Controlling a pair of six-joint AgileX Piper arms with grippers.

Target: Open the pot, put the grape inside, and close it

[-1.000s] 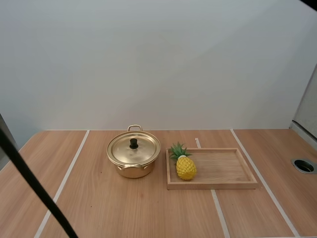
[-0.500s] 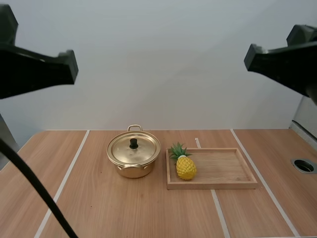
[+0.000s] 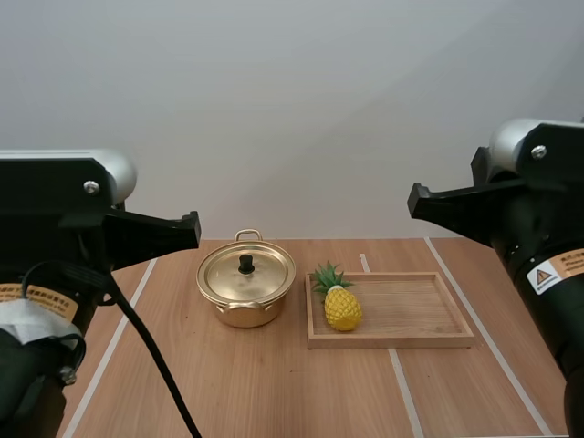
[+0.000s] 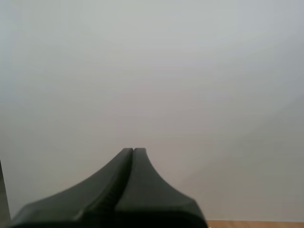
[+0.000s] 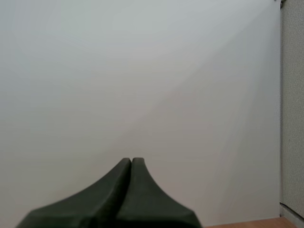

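The gold pot (image 3: pixel 245 297) sits on the worktop (image 3: pixel 228 383) with its lid (image 3: pixel 262 275) on, just beside the wooden tray (image 3: pixel 392 340), where a pineapple (image 3: pixel 342 308) stands at the end nearest the pot. The left end effector (image 4: pixel 133 151) and the right end effector (image 5: pixel 131 160) are both clenched on nothing, the 2 fingers of each pressed together, raised above the worktop.

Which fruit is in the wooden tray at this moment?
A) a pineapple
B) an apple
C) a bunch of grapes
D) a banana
A: a yellow pineapple with a green crown sits at the left end of the wooden tray, next to the pot.
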